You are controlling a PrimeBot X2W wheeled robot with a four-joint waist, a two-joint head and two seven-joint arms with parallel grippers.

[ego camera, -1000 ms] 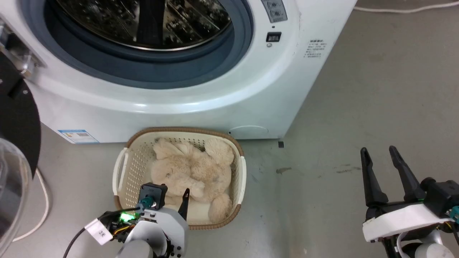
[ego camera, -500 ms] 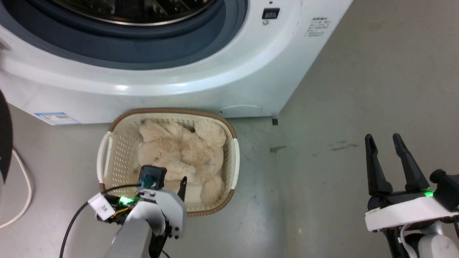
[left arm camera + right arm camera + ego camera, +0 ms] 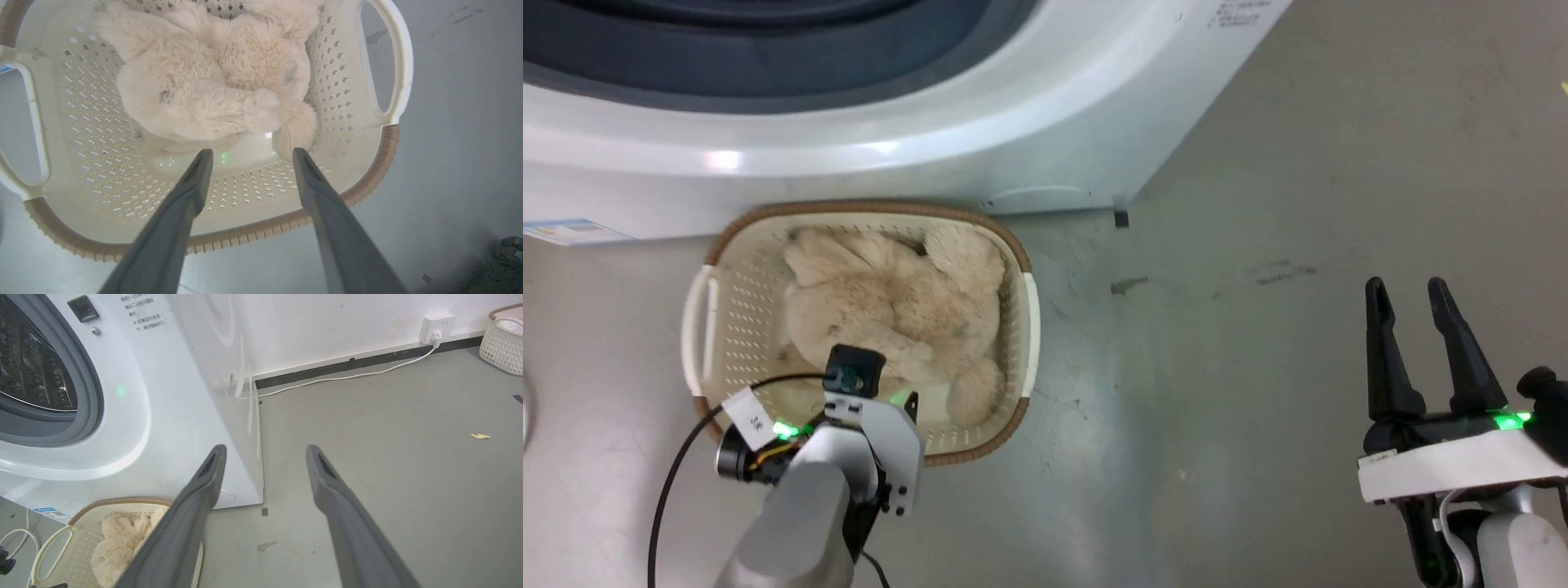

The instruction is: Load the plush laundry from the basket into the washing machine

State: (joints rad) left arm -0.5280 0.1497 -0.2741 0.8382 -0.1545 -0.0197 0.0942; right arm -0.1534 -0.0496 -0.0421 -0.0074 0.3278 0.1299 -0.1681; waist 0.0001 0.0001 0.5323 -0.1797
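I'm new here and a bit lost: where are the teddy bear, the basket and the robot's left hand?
teddy bear (image 3: 204, 94), left wrist view, on its shaggy body.
basket (image 3: 245, 234), left wrist view, on its brown near rim.
left hand (image 3: 251, 152), left wrist view, midway between its fingertips.

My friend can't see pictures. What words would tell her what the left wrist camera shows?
A shaggy cream teddy bear lies in a holey cream basket with a brown rim, on a grey floor. The left gripper points into the basket, its two dark fingers open, tips close to the bear.
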